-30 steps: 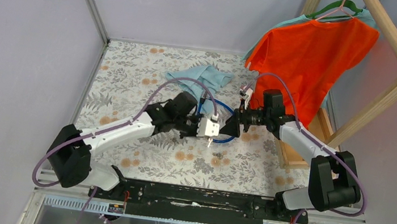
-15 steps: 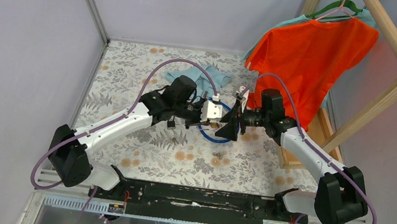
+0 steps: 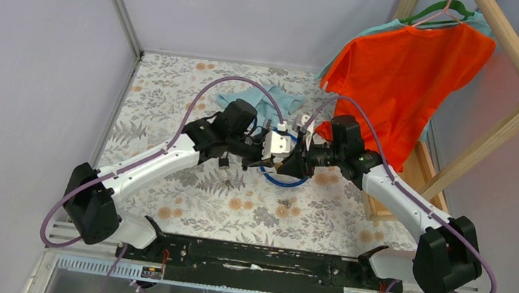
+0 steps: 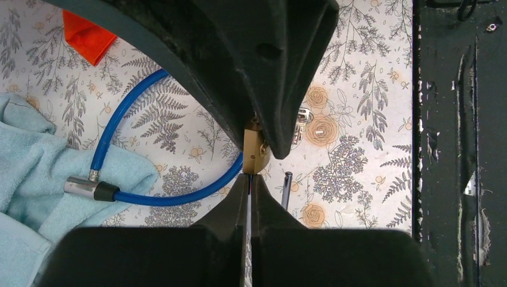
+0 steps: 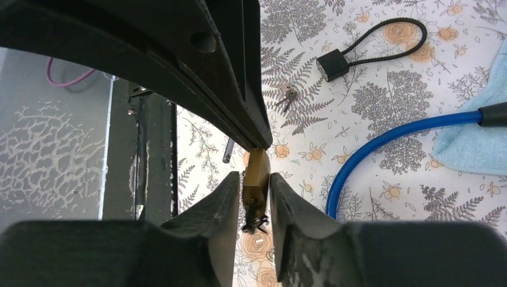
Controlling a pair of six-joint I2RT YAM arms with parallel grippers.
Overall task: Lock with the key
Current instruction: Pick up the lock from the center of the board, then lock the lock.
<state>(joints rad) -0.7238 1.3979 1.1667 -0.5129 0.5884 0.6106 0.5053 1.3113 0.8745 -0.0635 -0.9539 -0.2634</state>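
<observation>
- Where both arms meet above the floral worktop (image 3: 173,98), the left end effector (image 4: 250,179) is pinched shut on one end of the brass padlock (image 4: 255,152).
- The right end effector (image 5: 256,179) is narrow, fingers (image 5: 227,203) against the padlock's sides.
- The key (image 5: 254,224) (tiny, dark) sticks from the padlock's near end, between those fingers.

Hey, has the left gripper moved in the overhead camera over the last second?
Yes. The left gripper has moved up the frame and now sits closer to the light-blue cloth, which has stayed put.
</observation>
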